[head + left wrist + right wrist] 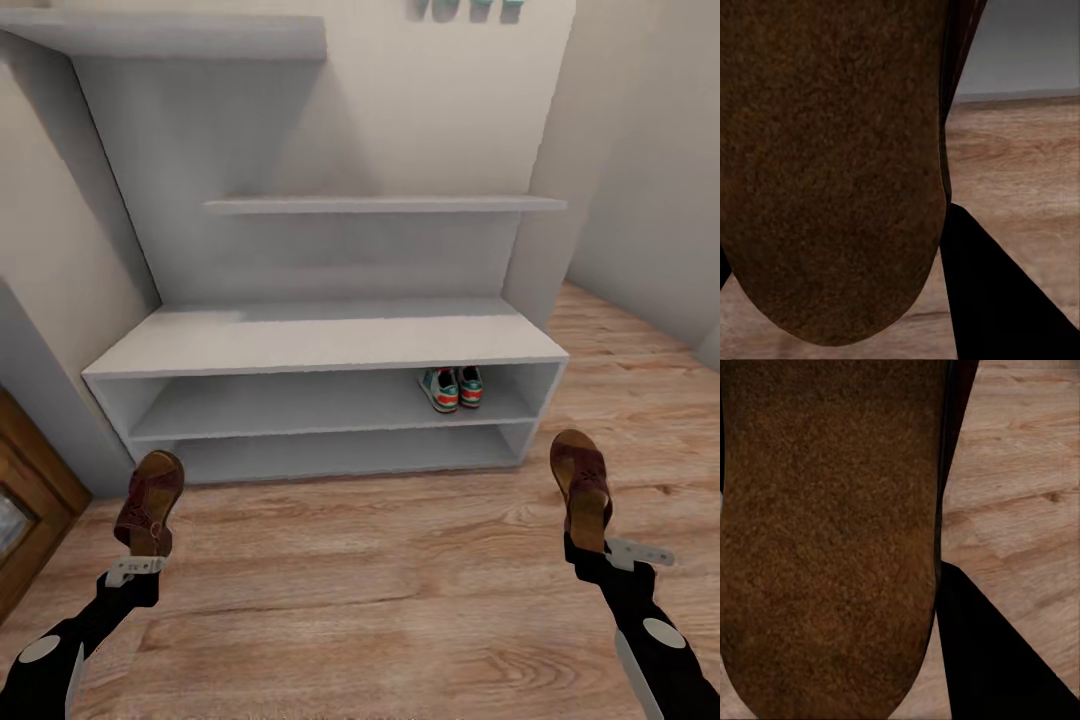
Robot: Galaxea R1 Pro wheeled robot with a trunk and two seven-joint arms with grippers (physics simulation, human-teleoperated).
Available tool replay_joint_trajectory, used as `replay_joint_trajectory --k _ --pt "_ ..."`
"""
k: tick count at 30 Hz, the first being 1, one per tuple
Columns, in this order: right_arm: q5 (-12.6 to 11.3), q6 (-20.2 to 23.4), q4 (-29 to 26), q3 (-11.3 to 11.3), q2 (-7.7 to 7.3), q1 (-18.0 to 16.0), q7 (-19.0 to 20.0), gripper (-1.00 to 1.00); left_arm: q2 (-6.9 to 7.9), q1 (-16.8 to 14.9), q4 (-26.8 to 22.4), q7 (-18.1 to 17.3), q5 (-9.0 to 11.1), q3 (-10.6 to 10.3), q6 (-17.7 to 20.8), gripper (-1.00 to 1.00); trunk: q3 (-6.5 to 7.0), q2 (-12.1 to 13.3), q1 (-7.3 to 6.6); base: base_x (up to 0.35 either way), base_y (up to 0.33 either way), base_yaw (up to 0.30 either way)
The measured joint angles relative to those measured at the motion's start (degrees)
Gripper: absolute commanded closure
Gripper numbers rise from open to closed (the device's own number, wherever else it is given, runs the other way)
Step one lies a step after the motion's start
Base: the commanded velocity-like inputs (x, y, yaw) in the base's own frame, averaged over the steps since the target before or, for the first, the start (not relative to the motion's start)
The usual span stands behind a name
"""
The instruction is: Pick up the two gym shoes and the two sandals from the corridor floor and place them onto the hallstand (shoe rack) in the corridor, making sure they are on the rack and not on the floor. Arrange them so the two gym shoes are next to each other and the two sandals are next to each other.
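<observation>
The light-grey hallstand (pixel 330 340) stands ahead against the wall, its two staggered wall shelves rising above it. Both gym shoes (pixel 452 387) sit side by side on its upper open shelf, toward the right end. My left gripper (pixel 140 553) is shut on one dark-brown sandal (pixel 150 500), held above the floor in front of the rack's left end. My right gripper (pixel 592 545) is shut on the other sandal (pixel 582 482), off the rack's right front corner. Up close, the left sandal's brown sole (pixel 832 165) and the right sandal's sole (pixel 832 532) each lie against a black finger (pixel 997 300) (pixel 990 660).
The wood-plank corridor floor (pixel 380 590) stretches between me and the rack. A brown wooden door or cabinet (pixel 25 510) stands at the left edge. Beige walls close in on both sides, and the corridor continues past the rack's right end (pixel 640 360).
</observation>
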Motion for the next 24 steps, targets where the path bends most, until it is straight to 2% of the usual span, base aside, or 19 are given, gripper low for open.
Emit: replay_joint_trajectory --k 7,20,21,22,23,24 --pt "0.1 0.0 0.1 0.0 -0.01 0.0 0.0 1.00 0.00 0.0 0.0 0.0 0.0 0.0 0.0 1.00 0.00 0.0 -0.01 -0.023 0.278 0.037" --pt "0.2 -0.1 0.1 -0.2 -0.01 0.0 -0.2 1.00 0.00 0.0 0.1 0.2 0.0 0.0 0.0 1.00 0.00 0.0 -0.01 0.000 0.017 0.000" --pt "0.0 0.1 -0.8 -1.8 -2.04 0.0 -0.1 1.00 -0.26 -0.1 1.4 8.0 -0.4 -0.5 0.7 1.00 0.00 0.0 -0.01 0.000 0.000 0.000" --pt "0.0 0.2 -1.0 -8.7 -2.78 0.0 0.0 1.00 -0.38 -0.2 1.5 9.1 -0.2 -0.7 0.8 1.00 0.00 0.0 -0.01 0.000 0.000 0.000" --pt "0.0 0.4 -1.4 -17.8 -4.62 0.0 0.3 1.00 -0.66 -0.3 1.7 10.7 -0.4 -1.0 1.5 1.00 0.01 0.0 -0.02 0.000 0.000 0.000" --pt "0.1 0.6 -1.6 -29.1 -6.72 0.0 1.2 1.00 -0.81 -0.6 1.8 11.5 -0.5 -1.7 3.7 1.00 0.01 0.0 -0.02 0.000 0.000 0.000"
